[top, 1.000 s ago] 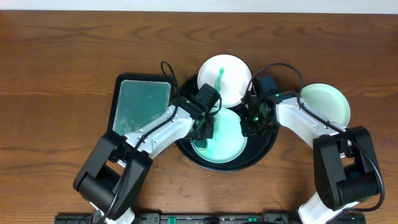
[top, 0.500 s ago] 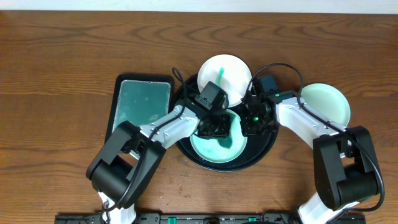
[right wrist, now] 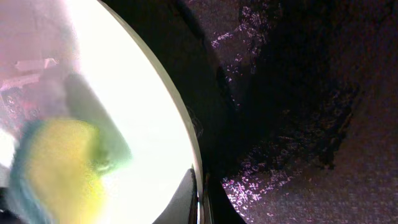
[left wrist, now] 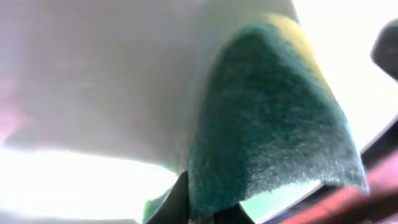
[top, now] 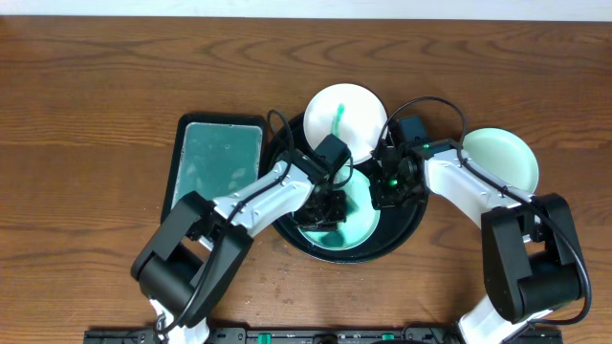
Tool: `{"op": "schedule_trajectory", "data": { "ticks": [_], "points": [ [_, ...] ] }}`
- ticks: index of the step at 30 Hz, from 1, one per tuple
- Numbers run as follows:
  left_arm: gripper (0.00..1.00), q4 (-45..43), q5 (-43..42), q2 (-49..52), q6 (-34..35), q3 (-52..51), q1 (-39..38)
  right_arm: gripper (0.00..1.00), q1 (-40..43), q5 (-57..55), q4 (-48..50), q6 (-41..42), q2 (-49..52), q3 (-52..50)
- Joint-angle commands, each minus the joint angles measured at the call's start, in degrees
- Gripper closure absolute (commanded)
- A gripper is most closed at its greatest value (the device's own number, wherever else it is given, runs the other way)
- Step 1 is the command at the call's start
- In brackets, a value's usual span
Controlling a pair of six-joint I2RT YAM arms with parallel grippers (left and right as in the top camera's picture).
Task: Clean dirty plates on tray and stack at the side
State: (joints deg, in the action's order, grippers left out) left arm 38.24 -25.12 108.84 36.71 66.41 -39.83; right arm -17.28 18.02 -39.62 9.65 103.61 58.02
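The round black tray [top: 404, 229] holds a teal-smeared plate [top: 349, 234] at its front. My left gripper [top: 325, 205] is shut on a green and yellow sponge [left wrist: 267, 124] and presses it on that plate [left wrist: 93, 93]. My right gripper [top: 387, 194] is shut on the plate's right rim [right wrist: 198, 162]; the sponge shows beyond it in the right wrist view [right wrist: 62, 168]. A second plate [top: 342, 122] with a teal streak rests at the tray's back rim. A third plate [top: 501, 158], pale and plain, lies on the table to the right.
A rectangular black tray [top: 218, 162] with teal-green contents lies left of the round tray. The brown wooden table [top: 96, 96] surrounds everything. Cables loop over the tray's back edge near both wrists.
My left gripper has slid the sponge rightward and toward the front across the front plate, and its arm has swung with it. The right gripper has stayed on the rim.
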Motion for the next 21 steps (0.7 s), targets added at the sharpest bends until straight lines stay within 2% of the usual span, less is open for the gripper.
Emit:
{"op": "schedule_trajectory", "data": {
  "ticks": [1, 6, 12, 16, 21],
  "points": [
    [0.93, 5.1, 18.4, 0.4, 2.0, -2.4, 1.1, 0.99, -0.9, -1.7, -0.3, 0.0, 1.2, -0.7],
    [0.93, 8.0, 30.1, -1.6, 0.7, -1.5, 3.6, 0.99, -0.9, -1.7, -0.3, -0.1, 1.2, -0.7],
    [0.93, 7.5, 34.0, -1.8, -1.3, -1.5, 6.2, 0.99, -0.9, -1.7, -0.3, -0.1, 1.2, -0.7],
    [0.93, 4.2, 27.5, -1.8, -1.3, -1.5, 6.7, 0.99, -0.9, -1.7, -0.3, -0.1, 1.2, -0.7],
    [0.93, -6.1, 6.5, -1.7, -2.1, -1.9, 6.5, 0.99, -0.9, -1.7, -0.3, -0.1, 1.2, -0.7]
  ]
}}
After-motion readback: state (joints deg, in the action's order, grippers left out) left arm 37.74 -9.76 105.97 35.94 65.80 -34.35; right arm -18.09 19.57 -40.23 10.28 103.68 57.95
